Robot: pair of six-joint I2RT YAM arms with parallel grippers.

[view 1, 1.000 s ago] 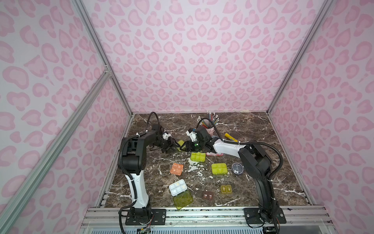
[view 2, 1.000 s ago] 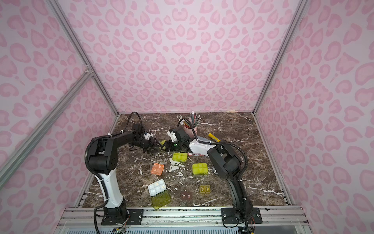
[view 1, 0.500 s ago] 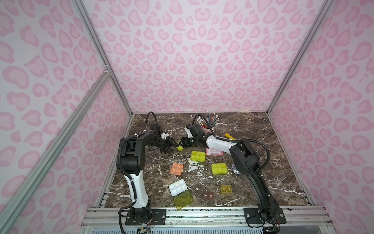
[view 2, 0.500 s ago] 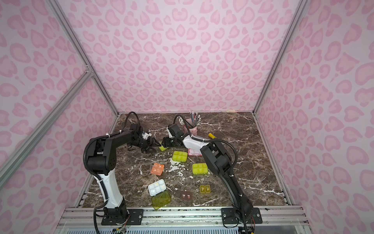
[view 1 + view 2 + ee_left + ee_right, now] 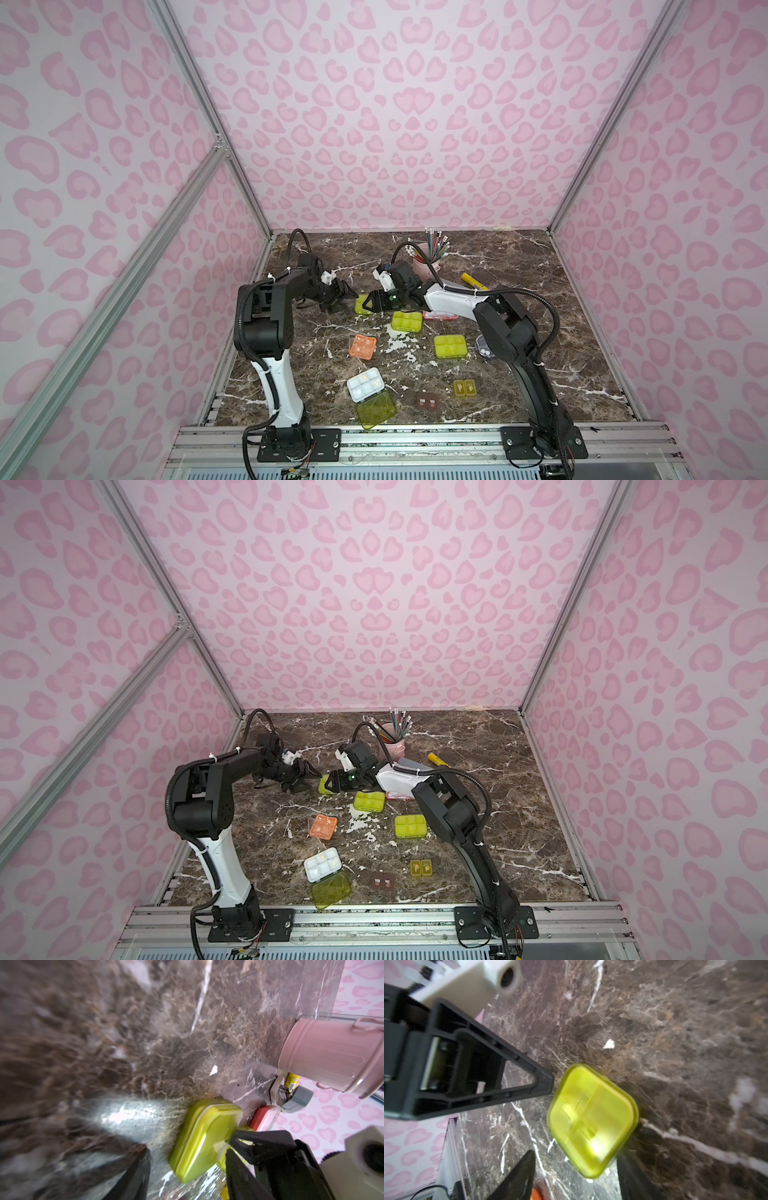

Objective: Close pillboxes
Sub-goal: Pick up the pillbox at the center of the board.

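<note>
Two grippers meet at one yellow-green pillbox [image 5: 361, 304] toward the back of the marble tabletop [image 5: 540, 332]. It lies flat with its lid down. The left gripper [image 5: 343, 300] is low, its fingers [image 5: 133, 1172] spread wide and holding nothing, with the box just ahead of the tips. One left fingertip sits just beside a corner of the box in the right wrist view; I can't tell whether it touches. The right gripper [image 5: 369, 305] comes from the opposite side with its fingers [image 5: 517, 1176] also apart. The near end of the box sits between them with a gap on one side, so there is no grip. In the left wrist view a right fingertip touches the box edge. A second yellow-green pillbox [image 5: 407, 322] and a third yellow-green pillbox [image 5: 450, 346] lie closed nearer the front. The orange pillbox [image 5: 363, 345] is near the middle. The white pillbox tray [image 5: 365, 385] stands open, its lid [image 5: 376, 409] folded flat toward the front edge. The brown pillbox [image 5: 428, 401] and olive pillbox [image 5: 464, 388] are near the front, well apart from the grippers. The pink pillbox [image 5: 440, 316] is partly under the right arm, and the round dark-blue pillbox [image 5: 482, 353] is partly hidden behind it. The pink bucket [image 5: 426, 268] with pencils [image 5: 434, 243] stands at the back, with the glue stick [image 5: 473, 282] beside it. The stapler [image 5: 297, 1099] shows in the left wrist view and partly behind the right arm in the top views.
</note>
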